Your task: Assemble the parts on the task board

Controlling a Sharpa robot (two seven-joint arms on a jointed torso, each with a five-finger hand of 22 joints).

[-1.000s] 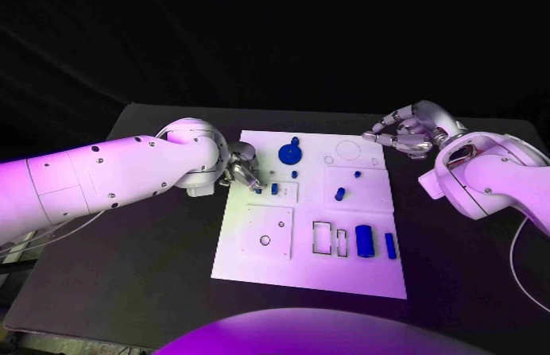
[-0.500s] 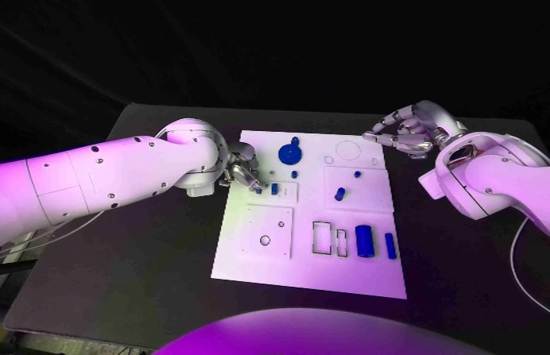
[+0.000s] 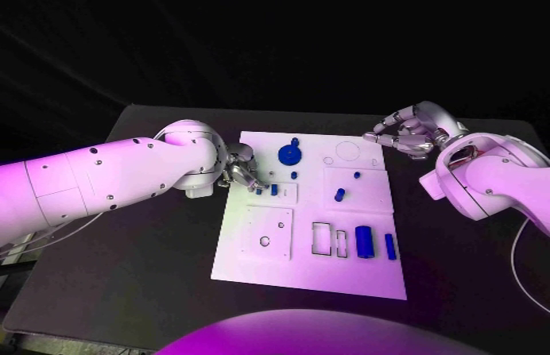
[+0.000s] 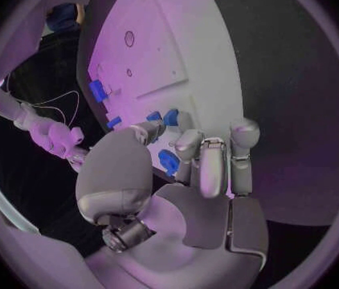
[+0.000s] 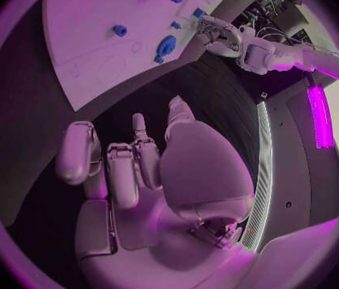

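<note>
The white task board (image 3: 307, 248) lies in the middle of the black table. On it are a blue disc with a knob (image 3: 290, 154), small blue pegs (image 3: 339, 194) (image 3: 358, 175), a blue block (image 3: 365, 241) and a thin blue bar (image 3: 391, 245). My left hand (image 3: 243, 172) is at the board's left edge, its fingertips close beside a small blue part (image 3: 273, 188). In the left wrist view a blue part (image 4: 169, 162) shows between thumb and fingers (image 4: 204, 167); whether it is pinched is unclear. My right hand (image 3: 410, 135) hovers off the board's far right corner, holding nothing.
The board has a square plate with a round hole (image 3: 265, 241) and two narrow rectangular slots (image 3: 323, 238) near its front. Bare black table (image 3: 137, 275) surrounds the board. In the right wrist view the board (image 5: 97, 38) and my left arm (image 5: 258, 51) lie beyond my right hand (image 5: 137, 167).
My left hand has stayed beside the small blue part. The right hand has not moved.
</note>
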